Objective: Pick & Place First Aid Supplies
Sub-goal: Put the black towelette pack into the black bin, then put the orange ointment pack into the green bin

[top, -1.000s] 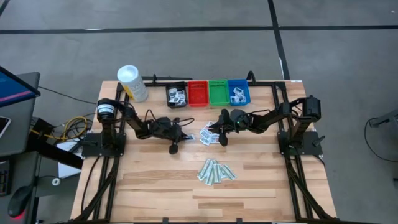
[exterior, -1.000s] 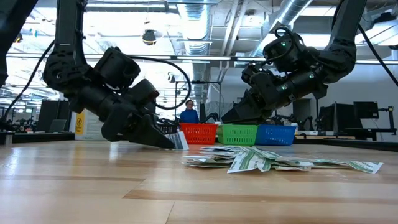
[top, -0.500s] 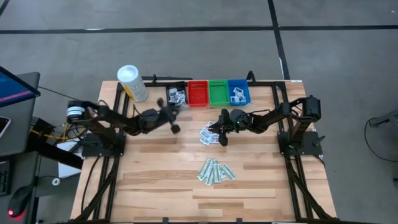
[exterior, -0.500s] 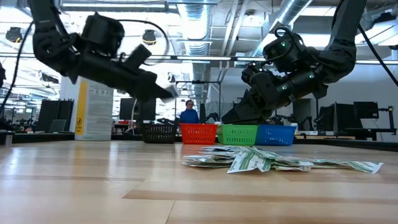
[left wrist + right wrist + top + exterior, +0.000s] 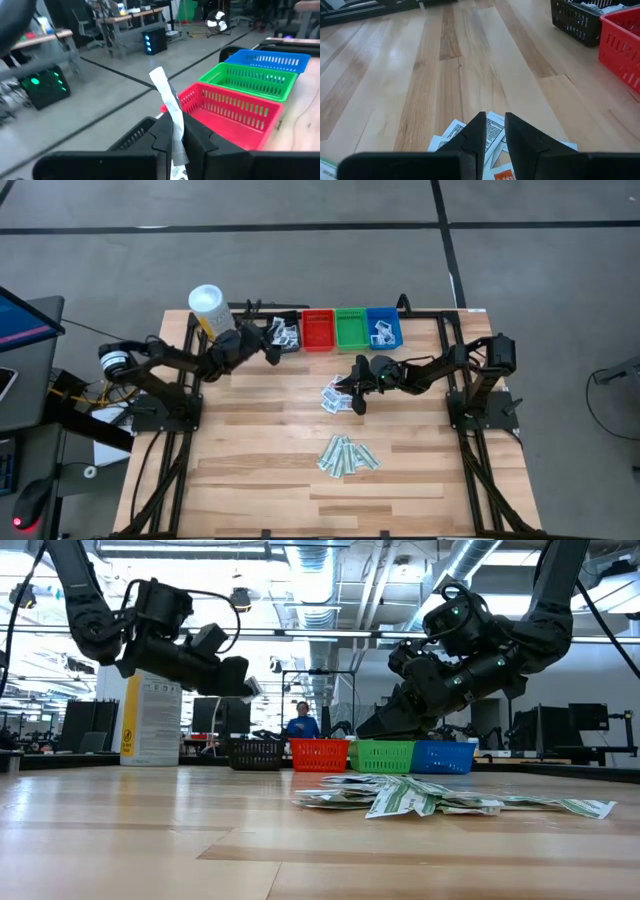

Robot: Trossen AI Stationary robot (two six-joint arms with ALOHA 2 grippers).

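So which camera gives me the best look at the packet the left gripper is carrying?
The left wrist view: the white packet stands pinched between the left gripper fingers, near the red bin. The low view shows only a pale corner at the fingertips; the high view hides it among the arm and black bin.

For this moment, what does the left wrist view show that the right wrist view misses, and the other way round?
Only the left wrist view: a white flat paper packet standing on edge between the left gripper fingers, plus the green plastic bin and blue plastic bin.

Only the right wrist view: white squarish paper packets lying on the wooden table just under the right gripper, which holds nothing that can be seen.

Both: the red plastic bin and the black plastic bin.
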